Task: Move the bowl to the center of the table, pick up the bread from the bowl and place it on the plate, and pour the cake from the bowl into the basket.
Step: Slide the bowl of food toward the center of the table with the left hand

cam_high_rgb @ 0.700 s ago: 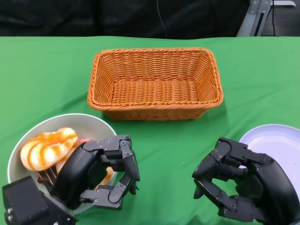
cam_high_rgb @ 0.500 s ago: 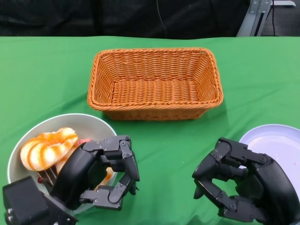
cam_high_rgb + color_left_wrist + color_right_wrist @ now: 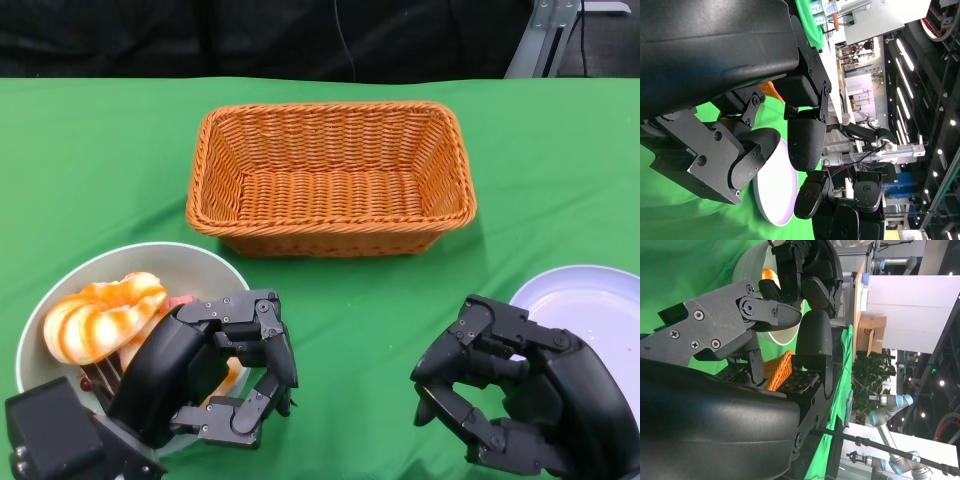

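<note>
Nothing of the task looks done yet: the bowl (image 3: 60,290) sits at the near left of the bench (image 3: 90,160) rather than its center, with the bread (image 3: 100,315) and what seems to be the cake (image 3: 180,300) (a pinkish bit mostly hidden behind the left hand (image 3: 215,365)) in it, while the plate (image 3: 590,305) at near right and the basket (image 3: 330,180) in the middle hold nothing. Both the left hand, beside the bowl's right rim, and the right hand (image 3: 510,400), just left of the plate, have fingers curled partway with nothing in them. By count: one bowl, one bread, one basket, one plate, two hands.
</note>
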`<move>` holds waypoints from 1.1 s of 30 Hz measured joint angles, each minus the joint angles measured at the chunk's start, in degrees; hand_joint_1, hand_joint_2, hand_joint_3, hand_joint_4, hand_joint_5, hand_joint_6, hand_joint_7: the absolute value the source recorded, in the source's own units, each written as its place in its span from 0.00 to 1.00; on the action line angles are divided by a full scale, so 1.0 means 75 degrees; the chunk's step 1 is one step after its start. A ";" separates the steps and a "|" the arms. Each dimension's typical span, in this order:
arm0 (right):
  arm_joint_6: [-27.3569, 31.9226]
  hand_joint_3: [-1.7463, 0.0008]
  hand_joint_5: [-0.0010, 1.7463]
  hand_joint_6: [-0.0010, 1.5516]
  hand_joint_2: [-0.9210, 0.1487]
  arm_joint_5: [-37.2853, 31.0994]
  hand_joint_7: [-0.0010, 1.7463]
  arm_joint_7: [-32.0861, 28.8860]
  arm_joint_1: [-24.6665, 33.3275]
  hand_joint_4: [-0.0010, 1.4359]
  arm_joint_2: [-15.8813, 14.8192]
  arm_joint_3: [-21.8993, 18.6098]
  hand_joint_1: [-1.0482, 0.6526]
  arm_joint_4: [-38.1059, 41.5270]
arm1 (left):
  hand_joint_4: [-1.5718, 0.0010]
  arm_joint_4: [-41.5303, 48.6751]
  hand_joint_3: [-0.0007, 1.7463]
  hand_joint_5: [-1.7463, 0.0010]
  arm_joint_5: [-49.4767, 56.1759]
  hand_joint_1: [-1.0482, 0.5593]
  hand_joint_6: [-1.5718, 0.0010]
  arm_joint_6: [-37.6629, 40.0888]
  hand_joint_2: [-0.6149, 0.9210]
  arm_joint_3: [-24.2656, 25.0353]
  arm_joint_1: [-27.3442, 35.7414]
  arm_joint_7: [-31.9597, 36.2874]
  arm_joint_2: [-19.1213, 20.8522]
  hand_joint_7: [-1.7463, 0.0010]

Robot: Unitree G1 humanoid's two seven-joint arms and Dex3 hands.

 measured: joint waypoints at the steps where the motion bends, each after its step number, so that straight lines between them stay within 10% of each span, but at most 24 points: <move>1: 0.0000 0.65 0.83 0.43 0.20 -0.0001 0.70 0.0003 0.0000 0.52 0.0000 -0.0006 0.48 0.0030 | 0.44 0.0000 0.76 0.09 -0.0001 0.64 0.46 0.0000 0.70 0.0000 0.0000 0.0000 0.0000 0.16; 22: -0.0382 0.65 0.83 0.44 0.20 0.0033 0.69 0.0074 -0.0128 0.52 0.0038 -0.0035 0.48 0.0595 | 0.46 -0.0484 0.72 0.09 -0.0320 0.64 0.47 -0.0176 0.72 0.0135 -0.0162 0.0060 -0.0053 0.22; 28: -0.0413 0.65 0.83 0.44 0.20 0.0030 0.69 0.0065 -0.0138 0.52 0.0044 -0.0035 0.49 0.0672 | 0.50 -0.1099 0.48 0.23 -0.0443 0.55 0.46 -0.0144 0.78 0.0305 -0.0164 0.0159 -0.0010 0.39; 33: -0.0414 0.63 0.83 0.43 0.21 0.0030 0.69 0.0064 -0.0138 0.52 0.0048 -0.0033 0.49 0.0677 | 0.51 -0.1192 0.11 0.46 -0.0468 0.43 0.43 -0.0404 0.98 0.0619 -0.0305 0.0179 0.0042 0.75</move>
